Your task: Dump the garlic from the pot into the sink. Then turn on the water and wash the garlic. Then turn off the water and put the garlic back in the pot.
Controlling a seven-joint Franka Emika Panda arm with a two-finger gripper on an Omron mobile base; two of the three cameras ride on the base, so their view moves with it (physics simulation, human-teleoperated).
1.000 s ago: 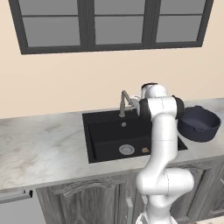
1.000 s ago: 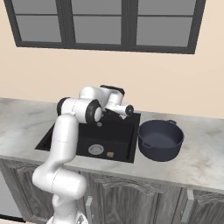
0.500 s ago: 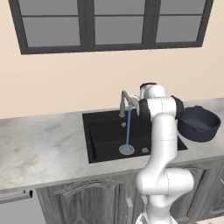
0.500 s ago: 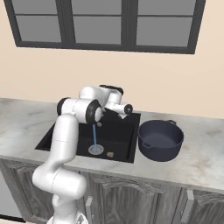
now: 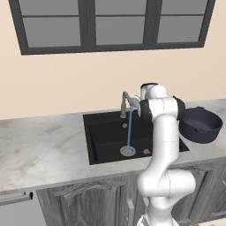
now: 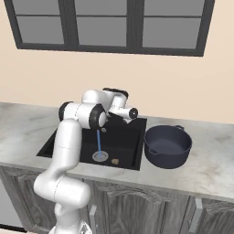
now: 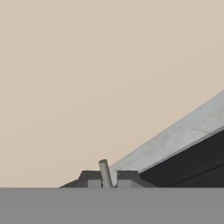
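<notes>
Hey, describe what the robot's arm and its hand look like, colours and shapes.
The arm is glossy white, built of rounded tubular segments with black bands at the joints, rising from a bulbous white base. No cables or markings show. The hand ends in two small, blocky dark grey finger tips.

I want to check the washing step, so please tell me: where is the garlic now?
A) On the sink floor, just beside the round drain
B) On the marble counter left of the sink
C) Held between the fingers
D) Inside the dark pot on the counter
A: the garlic lies on the black sink floor beside the drain, where the water stream lands.
</notes>
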